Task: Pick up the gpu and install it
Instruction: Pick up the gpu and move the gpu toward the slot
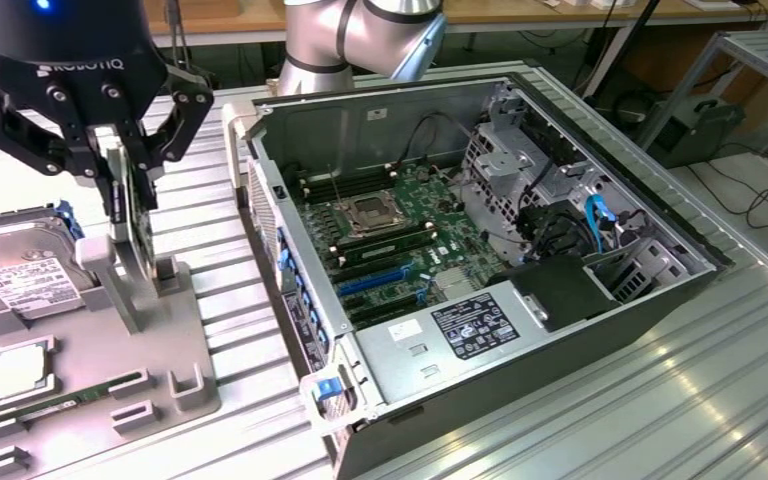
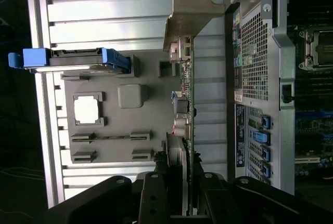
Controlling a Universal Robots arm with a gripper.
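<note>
The end effector (image 1: 115,165) is clamped onto the top edge of the upright gpu (image 1: 128,222).

Gripper (image 1: 117,165) points straight down at the exterior view's upper left. Fingers (image 1: 171,125) pinched on the gpu (image 2: 186,86). Arm (image 1: 351,35) rises behind.

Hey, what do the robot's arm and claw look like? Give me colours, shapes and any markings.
The claw is matte black. Its jointed linkage fingers are dotted with silver pins, and its body carries white ROBOTIQ lettering and a small blue light. The arm is made of rounded silver tube sections with a darker grey joint.
</note>
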